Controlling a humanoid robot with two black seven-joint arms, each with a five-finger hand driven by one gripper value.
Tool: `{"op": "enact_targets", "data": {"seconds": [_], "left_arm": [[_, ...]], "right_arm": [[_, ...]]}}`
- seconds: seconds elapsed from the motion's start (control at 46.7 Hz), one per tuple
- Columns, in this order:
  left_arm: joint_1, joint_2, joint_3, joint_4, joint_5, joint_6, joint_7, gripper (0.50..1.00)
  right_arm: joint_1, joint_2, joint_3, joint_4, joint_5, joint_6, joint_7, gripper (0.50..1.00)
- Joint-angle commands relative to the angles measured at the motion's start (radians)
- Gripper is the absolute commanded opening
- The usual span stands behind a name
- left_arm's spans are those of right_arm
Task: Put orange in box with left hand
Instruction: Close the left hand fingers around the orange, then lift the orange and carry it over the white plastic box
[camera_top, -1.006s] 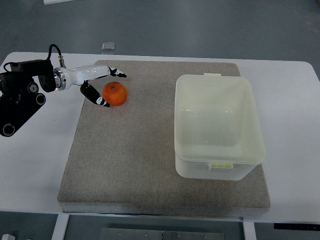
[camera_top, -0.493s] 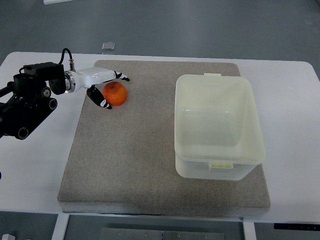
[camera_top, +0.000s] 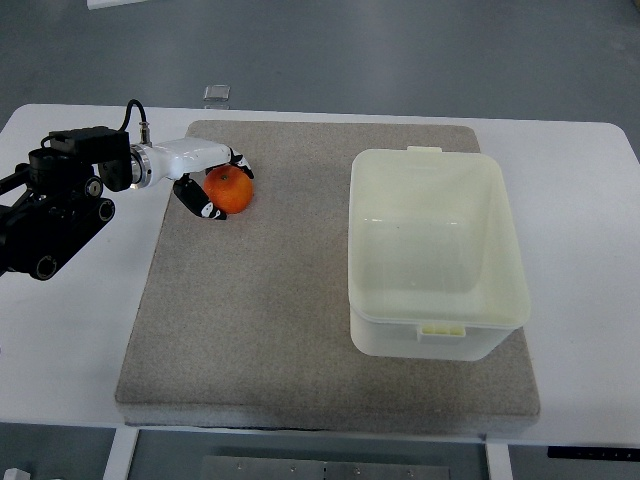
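Table (camera_top: 590, 260) in white fills most of the view, with grey floor (camera_top: 330, 55) beyond its far edge. On the table lies a large beige-grey mat (camera_top: 250, 330), spreading from just beside the left arm to under the box. The box (camera_top: 436, 250), a pale translucent tub with no lid on it, stands on the right half of the mat, its near wall close to the mat's front edge; nothing shows inside it. The left arm (camera_top: 55, 205) comes in from the picture's left edge, a black jointed body ending in a white wrist shell that reaches over the mat's far-left corner. The left hand (camera_top: 212, 182) sits at that corner with its black-tipped fingers (camera_top: 207, 210) curled around the orange (camera_top: 230, 189), one finger over the far side and another against the near-left side, so the hand is closed upon the fruit. The orange rests on the mat, well apart from the box and to its left. A small clear square object (camera_top: 216, 93) lies on the floor just past the table's far edge, too small to make out further.
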Motion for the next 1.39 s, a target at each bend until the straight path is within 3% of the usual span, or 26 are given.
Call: {"op": "enact_targets", "data": {"seconds": [0.0, 0.15, 0.493, 0.707, 0.985, 1.37], "left_arm": [[-0.009, 0.008, -0.003, -0.002, -0.005, -0.006, 0.0, 0.5], [-0.037, 0.035, -0.009, -0.026, -0.014, -0.012, -0.005, 0.5], [-0.116, 0.212, -0.004, -0.212, -0.252, -0.051, -0.004, 0.5], [-0.141, 0.244, -0.004, -0.355, -0.294, -0.087, -0.004, 0.5], [-0.213, 0.21, -0.001, -0.465, -0.294, -0.167, -0.001, 0.5], [-0.285, -0.018, 0.058, -0.464, -0.28, -0.242, 0.003, 0.5]], "right_arm": [[0.0, 0.0, 0.0, 0.0, 0.0, 0.0, 0.0, 0.932], [0.0, 0.0, 0.0, 0.0, 0.0, 0.0, 0.0, 0.932], [0.0, 0.0, 0.0, 0.0, 0.0, 0.0, 0.0, 0.932], [0.0, 0.0, 0.0, 0.0, 0.0, 0.0, 0.0, 0.932], [0.0, 0.0, 0.0, 0.0, 0.0, 0.0, 0.0, 0.932], [0.0, 0.0, 0.0, 0.0, 0.0, 0.0, 0.0, 0.932]]}}
